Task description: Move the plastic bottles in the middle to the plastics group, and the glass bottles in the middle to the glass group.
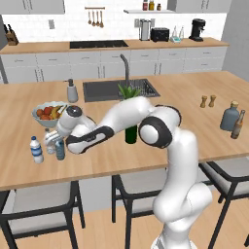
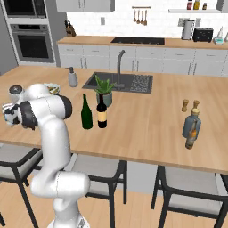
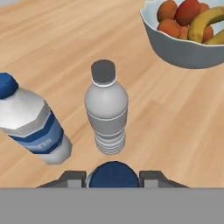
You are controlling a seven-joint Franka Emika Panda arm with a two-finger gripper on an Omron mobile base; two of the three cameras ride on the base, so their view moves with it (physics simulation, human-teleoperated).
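The gripper (image 3: 113,177) is seen closed partway on the blue-capped plastic bottle (image 1: 60,149), whose cap sits between the two finger tips in the hand view; whether its base rests on the counter (image 1: 194,97) cannot be told. It is held just beside the plain greyish bottle (image 3: 106,109) and the blue-labelled bottle (image 3: 30,120), with the fruit bowl (image 3: 183,48) beyond them. The dark green wine bottle (image 2: 86,112) and the labelled wine bottle (image 2: 102,111) are left standing mid-counter, well apart from the squat blue-grey bottle (image 2: 191,124) and the brown bottle (image 2: 190,137).
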